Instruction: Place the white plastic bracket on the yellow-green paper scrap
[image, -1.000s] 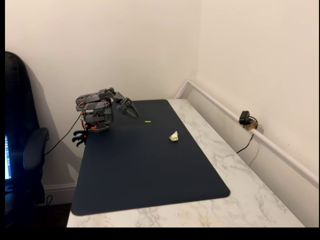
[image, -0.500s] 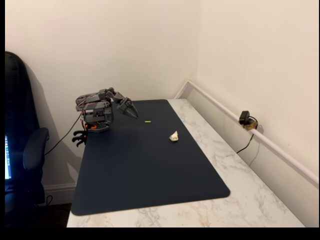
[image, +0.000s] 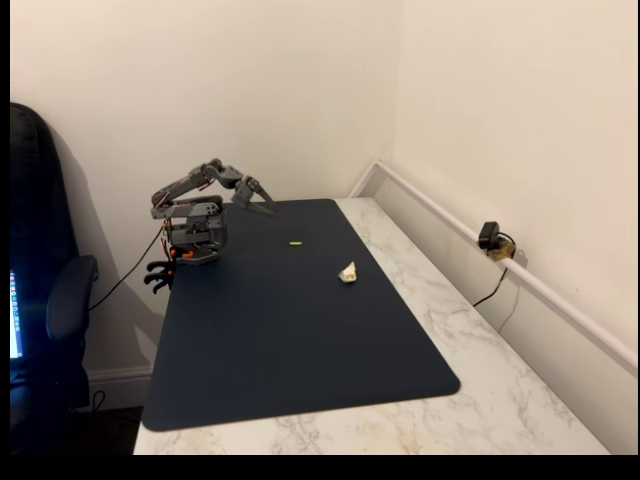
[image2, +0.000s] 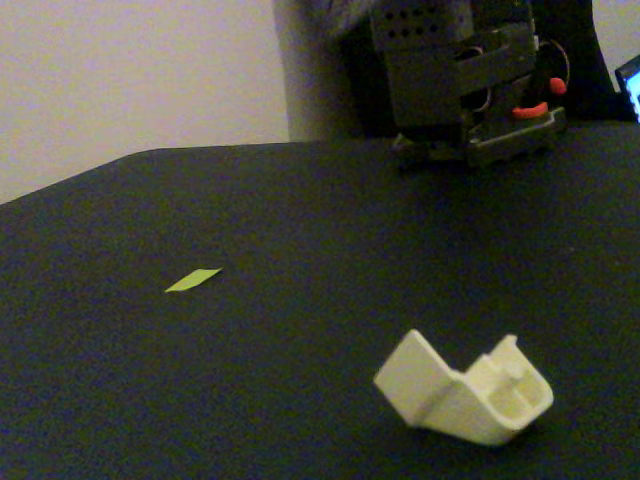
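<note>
table (image: 500, 400) marble, lower right | mat (image: 290, 330) dark, frame centre | arm (image: 190, 215) upper left, raised | pincer (image: 262, 203) above mat's far edge, empty, opening cannot tell | bracket (image: 347, 272) on mat, centre-right | scrap (image: 296, 243) apart, up-left of bracket

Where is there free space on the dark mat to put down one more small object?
The near half of the dark mat, between the white plastic bracket and the mat's front edge, is bare. So is the strip between the bracket and the yellow-green paper scrap. It is tightest at the far left corner, under the gripper.
</note>
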